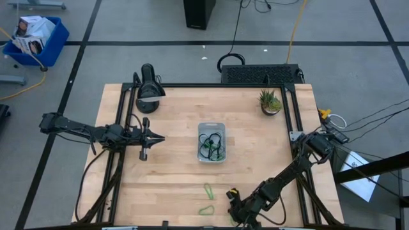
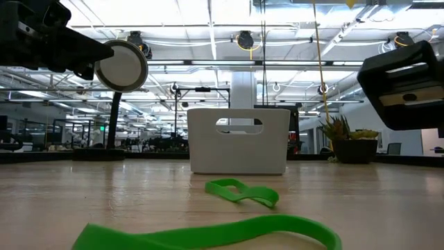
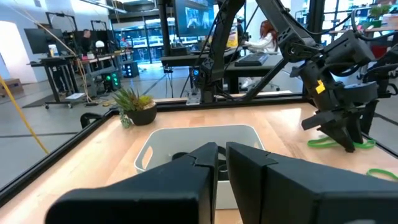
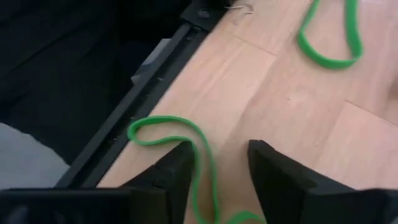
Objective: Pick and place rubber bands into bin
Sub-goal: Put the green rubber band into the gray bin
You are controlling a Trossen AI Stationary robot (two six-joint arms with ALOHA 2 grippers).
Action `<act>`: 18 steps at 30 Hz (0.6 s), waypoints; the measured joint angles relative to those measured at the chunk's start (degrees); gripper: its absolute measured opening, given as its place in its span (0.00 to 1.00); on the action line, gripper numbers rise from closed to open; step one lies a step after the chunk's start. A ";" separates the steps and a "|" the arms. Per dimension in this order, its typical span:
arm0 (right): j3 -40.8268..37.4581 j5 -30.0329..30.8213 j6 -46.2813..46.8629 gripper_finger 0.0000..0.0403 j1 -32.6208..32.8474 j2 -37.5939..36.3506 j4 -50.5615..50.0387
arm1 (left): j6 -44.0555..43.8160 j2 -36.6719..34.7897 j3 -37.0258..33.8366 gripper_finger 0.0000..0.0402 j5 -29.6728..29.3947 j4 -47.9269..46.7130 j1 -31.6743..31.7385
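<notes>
The white bin (image 1: 211, 142) stands at the table's middle with dark and green rubber bands lying in it; it also shows in the low view (image 2: 239, 141) and the left wrist view (image 3: 199, 140). Three green rubber bands lie flat on the wood near the front edge, one (image 1: 208, 190) farther in, one nearer and one (image 1: 206, 210) closest to the edge. My right gripper (image 4: 217, 162) is open and low over the table by the front edge, its fingers on either side of the closest band (image 4: 186, 140). My left gripper (image 1: 160, 138) is shut and empty, left of the bin.
A small potted plant (image 1: 270, 102) stands at the far right of the table. A black lamp (image 1: 149, 86) stands at the far left. The table's black frame edge (image 4: 149, 93) runs close beside my right gripper. Bare wood lies around the bin.
</notes>
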 joint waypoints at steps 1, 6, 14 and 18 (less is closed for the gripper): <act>-0.04 -0.57 -0.02 0.33 0.06 0.01 0.20 | 0.00 0.00 0.00 0.10 0.02 0.00 0.00; -0.07 -2.78 0.00 0.15 -0.09 0.07 0.68 | 0.01 0.00 0.00 0.10 0.00 0.00 0.00; -0.20 -4.96 0.09 0.02 -1.61 -0.20 2.23 | 0.04 0.00 0.00 0.10 0.00 0.00 0.00; -0.35 -3.33 -2.68 0.01 -2.78 -2.73 2.14 | 0.09 0.00 0.00 0.10 0.00 0.00 0.00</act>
